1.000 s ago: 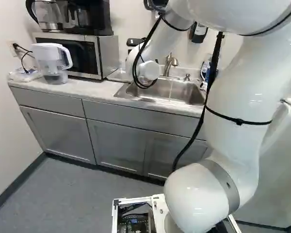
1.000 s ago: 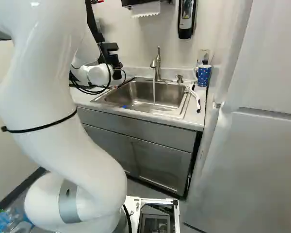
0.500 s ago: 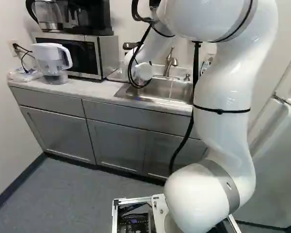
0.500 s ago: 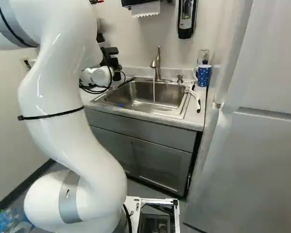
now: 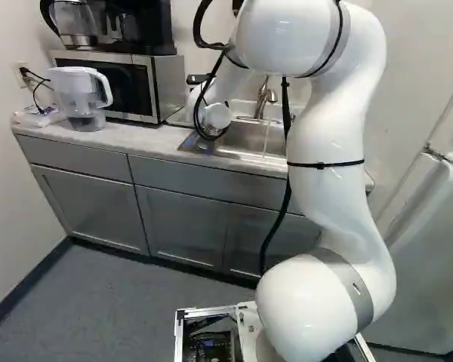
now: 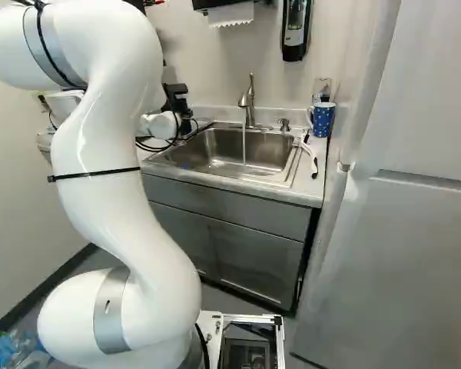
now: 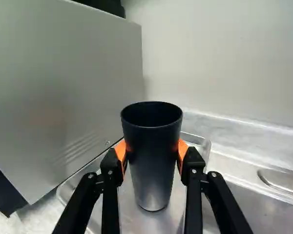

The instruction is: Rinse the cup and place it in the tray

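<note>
Black tapered cup (image 7: 152,163), smooth w/ a soft shine near its base, stands upright, mouth up, btwn the orange pads of the black two-fingered gripper (image 7: 152,153), which pinches it from both sides. Behind & under it lies a shiny metal tray (image 7: 136,222) w/ rounded corners, set on the bench (image 5: 132,138); can't tell if the cup's base touches it.

Tray sits btwn the flat side of a silver-grey metal microwave (image 5: 168,87) and the stainless steel sink (image 6: 234,157). Base views: the white arm (image 6: 100,204) reaches fwd to the near side of that spot, its wrist hiding the cup. Water runs in a thin stream from the brushed metal faucet (image 6: 250,104) into the sink. Past the sink, at the rt of the right base view: a blue mug w/ white dots (image 6: 323,121) & a white-and-black brush (image 6: 313,160). Clear pitcher w/ white lid & handle (image 5: 79,102) stands in front of the microwave, L side of the left base view.
</note>
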